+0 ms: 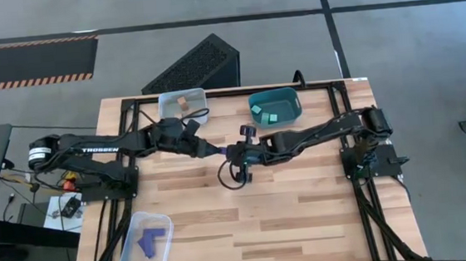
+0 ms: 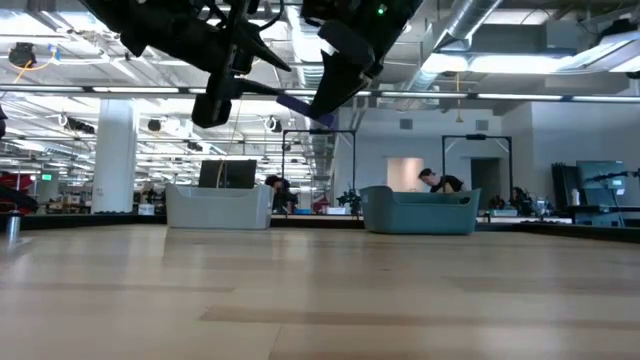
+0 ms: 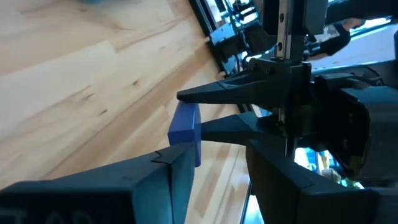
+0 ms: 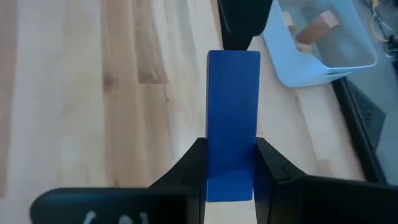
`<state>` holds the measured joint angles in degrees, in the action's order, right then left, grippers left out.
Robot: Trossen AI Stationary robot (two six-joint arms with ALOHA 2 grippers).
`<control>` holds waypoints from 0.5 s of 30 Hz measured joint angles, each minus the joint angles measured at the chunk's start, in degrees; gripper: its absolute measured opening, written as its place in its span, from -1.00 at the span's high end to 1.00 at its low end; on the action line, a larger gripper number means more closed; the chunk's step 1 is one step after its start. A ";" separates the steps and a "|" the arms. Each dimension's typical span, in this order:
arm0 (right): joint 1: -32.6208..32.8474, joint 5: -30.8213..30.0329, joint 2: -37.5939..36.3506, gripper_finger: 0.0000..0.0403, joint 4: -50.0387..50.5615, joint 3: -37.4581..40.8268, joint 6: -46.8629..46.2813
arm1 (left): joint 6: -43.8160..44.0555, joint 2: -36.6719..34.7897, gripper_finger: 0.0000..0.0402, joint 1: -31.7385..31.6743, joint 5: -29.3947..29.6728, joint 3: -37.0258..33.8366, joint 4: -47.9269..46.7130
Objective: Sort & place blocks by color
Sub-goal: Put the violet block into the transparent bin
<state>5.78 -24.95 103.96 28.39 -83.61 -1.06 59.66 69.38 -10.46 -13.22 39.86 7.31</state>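
We're mid-handover above the middle of the table (image 1: 305, 200): both arms meet there, lifted well off the wood. Right pincer (image 4: 229, 163) is clamped on one end of a dark blue bar (image 4: 232, 124), fingers pinching its two long faces, so the other end sticks out free. Left pincer (image 3: 208, 149) sits right at that free end; in the left wrist view the bar (image 3: 186, 132) shows beside its own finger and between the right arm's two fingers (image 3: 230, 94), and the left one is still part open, closing on it. Holding the bar by one end makes sense to us: it leaves room for the second grip. Reason for the pass, as we judge it: the clear bin (image 1: 146, 244) with the other blue bars (image 1: 152, 240) sits at the near left corner, on the left arm's side. Far edge: pale grey bin (image 1: 183, 105) holds several tan wood blocks (image 1: 183, 104), teal bin (image 1: 275, 109) holds the teal cubes (image 1: 269, 117). No loose blocks visible on the table, so this looks like the last piece. Risk: a release before the left grip is firm drops the bar.
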 joint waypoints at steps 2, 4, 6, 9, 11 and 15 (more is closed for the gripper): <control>-0.42 -0.64 0.00 0.62 -0.18 -0.02 1.00 | 0.12 -0.03 0.35 -0.31 0.15 0.00 0.17; -0.85 -0.60 0.00 0.62 -0.23 -0.06 1.67 | 0.15 -0.03 0.37 -0.42 0.69 0.00 0.15; -1.11 -0.62 0.00 0.62 -0.34 -0.08 2.17 | 0.17 -0.01 0.37 -0.91 0.43 0.00 0.15; -1.18 -0.74 0.00 0.62 -0.34 -0.13 4.16 | 0.17 -0.01 0.37 -1.13 0.18 0.00 0.14; -1.18 -1.20 0.00 0.62 -0.36 -0.13 4.20 | 0.30 -0.01 0.37 -1.13 0.42 0.00 -0.02; -0.92 -2.23 -0.38 0.62 -0.75 -0.14 4.75 | 1.59 -0.02 0.34 -1.67 2.00 0.13 -2.62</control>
<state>4.86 -27.18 103.58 27.64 -83.75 3.69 61.25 69.35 -12.14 -11.22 39.99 4.70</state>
